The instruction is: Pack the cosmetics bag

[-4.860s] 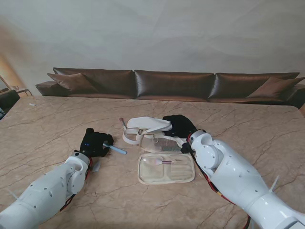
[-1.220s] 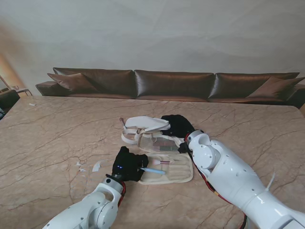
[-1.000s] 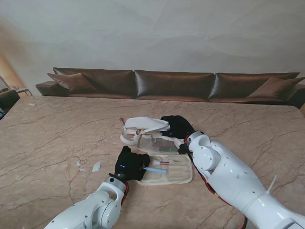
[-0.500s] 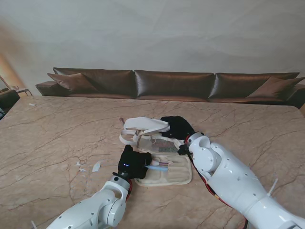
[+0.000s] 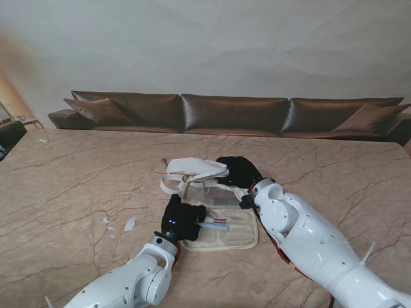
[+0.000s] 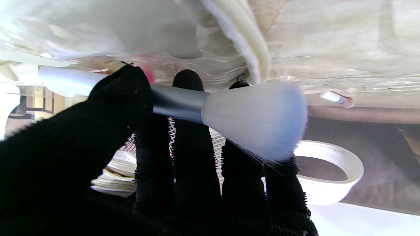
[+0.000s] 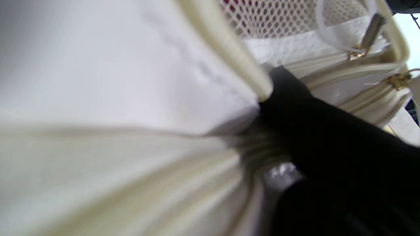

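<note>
From the stand, the bag (image 5: 205,192) lies opened flat at mid-table, its near flap (image 5: 221,232) spread toward me and its lid (image 5: 192,168) raised on the far side. The left hand (image 5: 182,219) sits at the flap's left edge, pinching a brush (image 5: 215,225) that reaches across the flap beside a pink-handled brush (image 5: 217,219) already lying there. So packing looks partly done; this brush is not yet let go, and the bag remains unzipped. The right hand (image 5: 239,171) rests on the bag's far right side. Bare table (image 5: 77,186) spreads wide to the left, with a few small white scraps (image 5: 128,224); the right arm crowds the flap's right edge.

The left wrist view shows thumb and fingers (image 6: 187,141) clamped on the brush handle (image 6: 174,103), bristles (image 6: 256,118) free, close to the flap's fabric, so little room is left to descend.

The right wrist view shows dark fingers (image 7: 321,131) pressed against the bag's piped rim (image 7: 229,52) near the mesh pocket (image 7: 279,16); whether they actually grip it I cannot tell.
</note>
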`<state>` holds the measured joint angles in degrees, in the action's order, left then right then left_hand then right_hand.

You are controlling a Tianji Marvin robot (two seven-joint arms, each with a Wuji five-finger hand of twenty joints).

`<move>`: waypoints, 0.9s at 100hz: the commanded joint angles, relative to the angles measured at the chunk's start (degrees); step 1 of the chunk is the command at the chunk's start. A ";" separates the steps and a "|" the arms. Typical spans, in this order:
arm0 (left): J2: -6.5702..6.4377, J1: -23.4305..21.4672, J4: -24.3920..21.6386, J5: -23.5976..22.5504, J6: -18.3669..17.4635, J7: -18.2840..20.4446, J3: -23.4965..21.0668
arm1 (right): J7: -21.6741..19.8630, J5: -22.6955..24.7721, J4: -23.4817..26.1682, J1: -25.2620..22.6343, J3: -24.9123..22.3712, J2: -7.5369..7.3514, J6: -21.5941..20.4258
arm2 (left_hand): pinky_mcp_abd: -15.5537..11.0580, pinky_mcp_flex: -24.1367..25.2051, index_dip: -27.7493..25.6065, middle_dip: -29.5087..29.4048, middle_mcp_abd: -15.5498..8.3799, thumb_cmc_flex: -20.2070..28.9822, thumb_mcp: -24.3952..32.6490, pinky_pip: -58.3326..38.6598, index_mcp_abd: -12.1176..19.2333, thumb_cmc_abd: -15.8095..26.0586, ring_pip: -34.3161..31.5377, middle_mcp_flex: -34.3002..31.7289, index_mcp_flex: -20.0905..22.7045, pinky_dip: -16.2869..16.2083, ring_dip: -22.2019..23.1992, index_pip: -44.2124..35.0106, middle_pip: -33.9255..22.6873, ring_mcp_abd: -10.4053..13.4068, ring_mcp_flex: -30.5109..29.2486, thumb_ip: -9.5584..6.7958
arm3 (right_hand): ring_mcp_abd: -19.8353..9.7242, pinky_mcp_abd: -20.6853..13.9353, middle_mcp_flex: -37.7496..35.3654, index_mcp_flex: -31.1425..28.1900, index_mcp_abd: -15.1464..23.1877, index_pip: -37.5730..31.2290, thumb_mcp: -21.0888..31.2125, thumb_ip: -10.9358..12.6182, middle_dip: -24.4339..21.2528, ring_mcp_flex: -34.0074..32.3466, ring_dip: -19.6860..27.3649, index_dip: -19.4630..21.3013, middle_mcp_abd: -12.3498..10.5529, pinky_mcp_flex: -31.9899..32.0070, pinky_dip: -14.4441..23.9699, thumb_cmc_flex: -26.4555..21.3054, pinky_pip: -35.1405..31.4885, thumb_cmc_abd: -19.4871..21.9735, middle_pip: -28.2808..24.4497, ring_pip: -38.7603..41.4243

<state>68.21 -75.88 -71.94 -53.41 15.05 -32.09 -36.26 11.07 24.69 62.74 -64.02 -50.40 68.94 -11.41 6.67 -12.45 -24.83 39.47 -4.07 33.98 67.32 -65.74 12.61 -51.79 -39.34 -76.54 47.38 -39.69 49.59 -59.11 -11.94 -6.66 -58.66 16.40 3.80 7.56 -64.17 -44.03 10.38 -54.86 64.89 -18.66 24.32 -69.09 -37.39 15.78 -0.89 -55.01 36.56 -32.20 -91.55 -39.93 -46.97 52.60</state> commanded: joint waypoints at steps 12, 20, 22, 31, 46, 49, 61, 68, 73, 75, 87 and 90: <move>-0.29 -0.60 -0.89 -0.97 1.74 0.03 0.15 | 0.06 -0.23 0.51 0.02 0.38 0.40 -0.32 | 0.30 -0.47 0.66 -1.26 1.13 1.57 6.51 -2.29 0.92 -1.70 -1.87 -6.24 4.86 -1.51 -0.33 -4.74 -4.28 -1.09 -2.71 -3.78 | -2.76 -1.30 -2.11 -2.92 6.99 -4.99 3.67 0.84 0.01 -6.26 -0.99 -0.36 -0.51 -3.18 0.29 -4.45 -5.82 5.30 -1.93 4.75; -0.24 -0.52 -0.83 -1.37 2.41 -0.30 0.74 | 0.09 -0.28 0.53 0.03 0.43 0.42 -0.25 | 0.22 -0.94 1.53 -1.74 1.58 1.44 6.75 -2.63 0.05 -2.48 -2.42 -7.03 5.65 -1.54 -0.39 -4.69 -4.69 -1.41 -3.47 -3.94 | -2.73 -1.30 -2.14 -2.95 7.02 -5.02 3.69 0.84 0.02 -6.25 -0.98 -0.34 -0.52 -3.18 0.29 -4.43 -5.82 5.32 -1.94 4.73; -0.24 -0.47 -0.79 -1.50 2.49 -0.38 0.92 | 0.10 -0.26 0.55 0.02 0.43 0.42 -0.22 | 0.21 -0.99 1.79 -1.88 1.60 1.37 6.87 -2.68 0.00 -2.69 -2.47 -7.08 5.89 -1.53 -0.42 -4.65 -4.71 -1.48 -3.53 -3.96 | -2.73 -1.30 -2.13 -2.95 6.97 -5.03 3.70 0.84 0.02 -6.25 -0.97 -0.34 -0.52 -3.18 0.29 -4.45 -5.82 5.31 -1.93 4.73; -0.20 -0.29 -0.64 -2.00 3.02 -0.70 1.81 | 0.04 -0.12 0.68 -0.01 0.36 0.36 -0.12 | -0.23 -1.44 2.46 -2.20 1.78 1.22 7.04 -2.91 -0.50 -3.09 -2.84 -7.58 6.41 -1.49 -0.49 -4.79 -5.05 -1.52 -4.07 -4.02 | -2.74 -1.30 -2.14 -2.98 6.95 -5.03 3.73 0.84 0.02 -6.25 -0.97 -0.34 -0.57 -3.18 0.29 -4.45 -5.82 5.29 -1.92 4.72; 0.37 -0.13 -0.20 -1.61 4.05 -1.22 3.10 | 0.12 -0.19 0.65 -0.02 0.37 0.41 -0.07 | -0.81 -1.75 3.41 -2.57 1.88 1.08 7.28 -3.06 -1.21 -3.15 -3.19 -8.05 6.82 -1.40 -0.58 -4.70 -5.41 -1.59 -4.72 -4.09 | -2.73 -1.30 -2.11 -3.06 6.87 -5.10 3.75 0.83 0.03 -6.25 -0.97 -0.30 -0.50 -3.18 0.29 -4.49 -5.82 5.29 -1.92 4.72; 0.47 -0.04 -0.10 -1.53 4.14 -1.33 3.35 | 0.17 -0.24 0.59 0.00 0.42 0.44 -0.10 | -0.87 -1.79 3.51 -2.59 1.86 1.03 7.21 -3.09 -1.26 -3.04 -3.21 -8.09 6.89 -1.39 -0.60 -4.74 -5.48 -1.59 -4.73 -4.09 | -2.73 -1.30 -2.13 -2.93 6.89 -5.01 3.73 0.82 0.03 -6.24 -0.97 -0.36 -0.51 -3.18 0.29 -4.45 -5.82 5.30 -1.92 4.71; 0.94 0.12 0.24 -1.06 4.56 -1.79 4.07 | 0.23 -0.44 0.44 0.01 0.51 0.51 -0.14 | -0.98 -1.91 3.82 -2.69 1.91 1.00 7.37 -3.24 -1.55 -3.04 -3.38 -8.20 6.95 -1.38 -0.62 -4.84 -5.69 -1.68 -4.99 -4.14 | -2.70 -1.30 -2.15 -3.02 7.06 -5.05 3.89 0.86 0.01 -6.25 -0.97 -0.34 -0.50 -3.18 0.29 -4.52 -5.82 4.91 -1.90 4.71; 1.32 0.24 0.49 -0.65 5.08 -2.05 4.43 | 0.24 -0.51 0.44 -0.05 0.49 0.53 -0.15 | -1.21 -2.00 3.96 -2.78 1.86 0.98 7.42 -3.34 -1.73 -2.84 -3.46 -8.22 6.91 -1.39 -0.63 -4.84 -5.74 -1.60 -5.08 -4.18 | -2.69 -1.30 -2.17 -2.98 6.88 -5.01 4.11 0.82 0.02 -6.25 -0.95 -0.38 -0.47 -3.18 0.29 -4.43 -5.82 4.89 -1.88 4.69; 1.65 0.37 0.76 -0.16 5.23 -2.24 4.67 | 0.29 -0.54 0.45 -0.10 0.45 0.54 -0.15 | -1.20 -1.97 4.04 -2.84 1.97 0.96 7.24 -3.41 -2.01 -2.59 -3.57 -8.24 6.87 -1.40 -0.63 -4.90 -5.81 -1.76 -5.18 -4.24 | -2.71 -1.30 -2.19 -2.99 6.92 -5.01 4.16 0.78 0.02 -6.25 -0.96 -0.39 -0.47 -3.18 0.29 -4.38 -5.82 4.88 -1.88 4.70; 1.80 0.43 0.92 0.02 5.31 -2.40 4.79 | 0.32 -0.56 0.46 -0.12 0.42 0.55 -0.15 | -1.21 -1.99 4.05 -2.85 1.99 1.12 7.32 -3.43 -2.06 -2.54 -3.58 -8.24 6.87 -1.40 -0.63 -4.92 -5.83 -1.76 -5.19 -4.32 | -2.70 -1.30 -2.19 -3.03 6.92 -5.05 4.24 0.79 0.02 -6.25 -0.96 -0.36 -0.47 -3.18 0.29 -4.45 -5.82 4.64 -1.87 4.70; 2.77 0.78 1.80 1.21 5.75 -3.37 5.46 | 0.36 -0.55 0.61 -0.32 0.24 0.51 -0.20 | -1.08 -2.01 4.08 -2.95 1.86 1.04 7.27 -3.55 -2.07 -2.32 -3.60 -8.21 6.67 -1.43 -0.67 -5.00 -5.91 -1.66 -5.08 -4.35 | -2.71 -1.30 -2.19 -3.05 7.02 -5.06 4.14 0.75 0.04 -6.27 -0.97 -0.35 -0.52 -3.18 0.29 -4.45 -5.82 4.75 -1.86 4.73; 2.98 0.85 1.96 1.48 5.83 -3.56 5.61 | 0.34 -0.51 0.66 -0.37 0.19 0.48 -0.22 | -1.03 -1.96 4.07 -2.97 1.88 0.97 7.18 -3.55 -2.02 -2.12 -3.61 -8.13 6.57 -1.43 -0.67 -5.00 -5.90 -1.69 -5.07 -4.31 | -2.76 -1.30 -2.22 -3.03 7.02 -5.03 4.26 0.78 0.04 -6.25 -0.97 -0.37 -0.55 -3.18 0.29 -4.42 -5.82 4.58 -1.86 4.73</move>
<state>69.98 -74.78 -70.15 -52.50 20.72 -35.43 -31.03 11.33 24.33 62.65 -64.02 -50.23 68.99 -11.34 6.51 -14.63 -20.59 36.39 -1.89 33.92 69.31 -67.34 8.37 -54.80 -42.10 -79.30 50.36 -40.28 48.96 -59.70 -13.29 -7.54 -62.30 16.40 3.80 7.56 -64.17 -44.03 10.38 -54.86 64.89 -18.78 24.32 -69.09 -37.37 15.78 -0.89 -55.01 36.56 -32.20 -91.55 -39.93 -46.97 52.60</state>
